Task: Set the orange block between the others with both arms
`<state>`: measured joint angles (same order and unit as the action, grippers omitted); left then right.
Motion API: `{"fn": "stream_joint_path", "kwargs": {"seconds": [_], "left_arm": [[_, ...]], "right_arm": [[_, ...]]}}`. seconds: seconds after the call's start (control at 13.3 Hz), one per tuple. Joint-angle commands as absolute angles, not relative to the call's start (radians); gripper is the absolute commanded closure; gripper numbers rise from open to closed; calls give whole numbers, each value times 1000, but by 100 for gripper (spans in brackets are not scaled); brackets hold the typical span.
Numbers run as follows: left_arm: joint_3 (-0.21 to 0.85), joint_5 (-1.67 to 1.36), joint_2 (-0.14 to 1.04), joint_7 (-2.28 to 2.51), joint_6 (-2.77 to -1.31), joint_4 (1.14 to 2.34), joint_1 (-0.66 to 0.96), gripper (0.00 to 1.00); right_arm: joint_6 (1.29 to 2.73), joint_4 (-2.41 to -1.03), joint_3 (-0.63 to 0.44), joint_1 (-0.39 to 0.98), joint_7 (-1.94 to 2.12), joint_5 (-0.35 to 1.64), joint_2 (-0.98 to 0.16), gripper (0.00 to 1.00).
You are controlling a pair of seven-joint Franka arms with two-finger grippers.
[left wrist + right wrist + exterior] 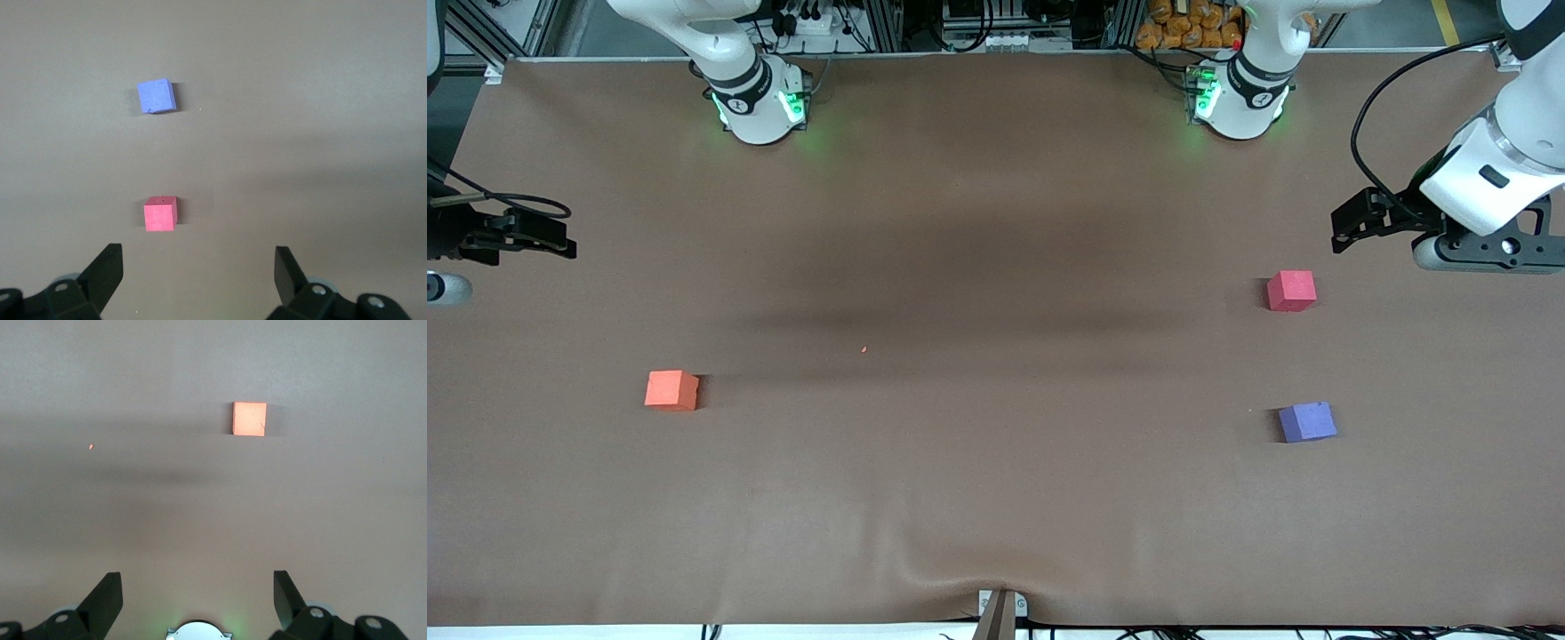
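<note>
The orange block (671,389) (249,419) lies alone on the brown table toward the right arm's end. The others lie toward the left arm's end: a pinkish-red cube (1291,291) (160,214) and a purple cube (1307,421) (156,96) nearer the front camera, with a bare gap between them. My left gripper (1352,229) (198,267) hangs open and empty above the table near the pinkish-red cube. At the table's other end my right gripper (551,238) (198,590) hangs open and empty, well apart from the orange block.
A tiny orange crumb (863,349) (91,447) lies near the table's middle. The brown cover (996,498) wrinkles at a clamp (1000,613) on the front edge. Two green-lit arm bases (760,102) (1240,98) stand along the robots' edge.
</note>
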<state>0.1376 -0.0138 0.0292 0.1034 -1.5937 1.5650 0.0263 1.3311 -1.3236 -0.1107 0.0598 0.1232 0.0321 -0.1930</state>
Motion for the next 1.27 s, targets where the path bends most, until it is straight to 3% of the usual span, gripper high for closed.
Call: {"fn": "stream_joint_path", "kwargs": {"seconds": [0.0, 0.38, 0.9, 1.2], "left_arm": [[140, -12, 37, 112, -1577, 1546, 23, 0], [138, -14, 43, 112, -1577, 1546, 21, 0], [138, -12, 51, 112, -1577, 1545, 23, 0], [137, -12, 51, 112, -1577, 1545, 23, 0]], "right_arm": [[1324, -1331, -109, 66, 106, 21, -178, 0], [1403, -1331, -114, 68, 106, 17, -260, 0], [1760, -1342, -114, 72, 117, 18, -628, 0], [1931, -1351, -115, 28, 222, 3, -745, 0]]}}
